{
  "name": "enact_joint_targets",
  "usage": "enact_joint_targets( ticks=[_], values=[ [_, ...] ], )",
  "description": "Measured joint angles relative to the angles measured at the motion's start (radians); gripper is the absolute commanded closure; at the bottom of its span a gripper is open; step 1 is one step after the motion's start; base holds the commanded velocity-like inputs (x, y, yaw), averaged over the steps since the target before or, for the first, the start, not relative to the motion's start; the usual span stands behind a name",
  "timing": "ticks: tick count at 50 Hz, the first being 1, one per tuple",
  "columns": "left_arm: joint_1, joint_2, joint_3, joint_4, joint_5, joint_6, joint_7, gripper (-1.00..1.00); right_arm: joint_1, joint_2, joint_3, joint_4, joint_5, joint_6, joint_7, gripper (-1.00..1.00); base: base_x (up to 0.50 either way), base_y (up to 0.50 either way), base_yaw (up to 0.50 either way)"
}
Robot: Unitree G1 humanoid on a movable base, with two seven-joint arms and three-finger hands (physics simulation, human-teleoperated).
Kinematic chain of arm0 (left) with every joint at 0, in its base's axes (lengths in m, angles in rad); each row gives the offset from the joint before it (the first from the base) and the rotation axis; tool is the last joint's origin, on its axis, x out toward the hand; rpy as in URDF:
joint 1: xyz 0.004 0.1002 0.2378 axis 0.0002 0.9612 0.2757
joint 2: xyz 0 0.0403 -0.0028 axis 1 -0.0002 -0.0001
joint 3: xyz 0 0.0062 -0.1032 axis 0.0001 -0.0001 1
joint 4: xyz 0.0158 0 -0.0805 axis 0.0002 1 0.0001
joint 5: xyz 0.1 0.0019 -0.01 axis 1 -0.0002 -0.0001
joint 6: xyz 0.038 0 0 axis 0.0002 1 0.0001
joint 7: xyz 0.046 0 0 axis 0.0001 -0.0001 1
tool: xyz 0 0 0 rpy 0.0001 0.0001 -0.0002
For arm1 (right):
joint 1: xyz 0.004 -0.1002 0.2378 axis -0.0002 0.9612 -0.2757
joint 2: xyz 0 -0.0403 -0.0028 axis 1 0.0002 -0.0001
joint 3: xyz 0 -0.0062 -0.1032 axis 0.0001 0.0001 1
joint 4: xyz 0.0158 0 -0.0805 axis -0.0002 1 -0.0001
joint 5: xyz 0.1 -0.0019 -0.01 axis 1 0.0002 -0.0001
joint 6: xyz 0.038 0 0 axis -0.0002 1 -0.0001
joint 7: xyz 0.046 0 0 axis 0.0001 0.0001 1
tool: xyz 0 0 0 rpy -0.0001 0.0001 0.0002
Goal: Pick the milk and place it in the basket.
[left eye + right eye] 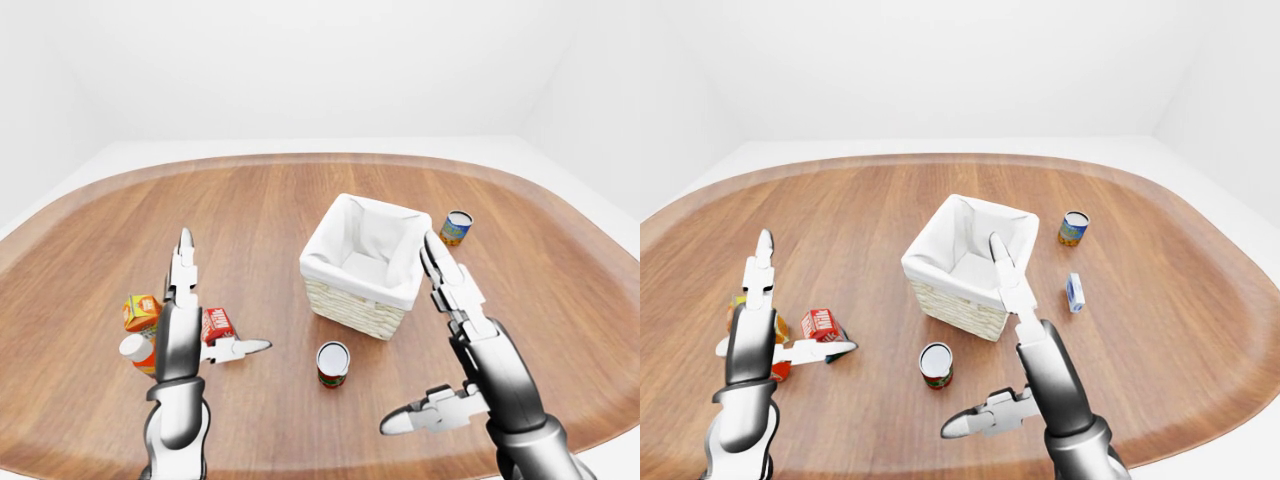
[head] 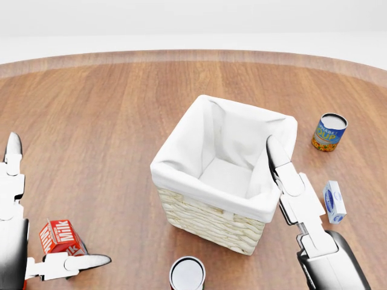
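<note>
The milk [image 2: 59, 236] is a small red carton with white lettering, standing on the wooden table [image 2: 109, 121] at the head view's lower left. My left hand [image 1: 222, 292] is open around it: its fingers [image 2: 11, 181] point up to the left of the carton and its thumb [image 2: 75, 263] lies just below it, hiding the carton's base. Whether they touch I cannot tell. The basket [image 2: 205, 220], wicker with a white cloth lining, stands mid-table and holds nothing. My right hand [image 1: 407, 333] is open by the basket's right side, its fingers [image 2: 290, 181] up against the rim.
A red can [image 2: 187, 273] with a pale lid stands below the basket. A yellow-and-blue soup can [image 2: 329, 132] and a small blue-white carton [image 2: 334, 201] are at the right. An orange carton [image 1: 141, 311] and a white-capped bottle [image 1: 135, 350] sit behind my left hand.
</note>
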Motion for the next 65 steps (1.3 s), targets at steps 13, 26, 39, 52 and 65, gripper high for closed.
enact_joint_targets(
  ticks=[13,26,39,52,65],
  values=[
    [-0.030,0.014,0.005,0.123,0.045,-0.011,0.036,-1.00,0.000,0.000,-0.001,0.000,0.004,0.001,0.002,-1.00,0.00,0.00,0.00],
    [-0.044,0.026,0.020,0.171,0.076,-0.011,0.047,-1.00,0.003,-0.001,0.003,-0.004,0.005,0.002,0.000,-1.00,0.00,0.00,0.00],
    [-0.060,0.034,0.031,0.206,0.095,-0.011,0.060,-1.00,0.004,-0.004,0.007,-0.005,0.006,0.002,0.000,-1.00,0.00,0.00,0.00],
    [-0.105,0.054,0.043,0.286,0.102,-0.011,0.090,-1.00,0.004,-0.004,0.006,-0.008,0.009,0.007,0.001,-1.00,0.00,0.00,0.00],
    [-0.143,0.075,0.046,0.383,0.105,-0.011,0.130,-1.00,0.002,-0.001,0.000,-0.011,0.017,0.012,0.003,-1.00,0.00,0.00,0.00]
  ],
)
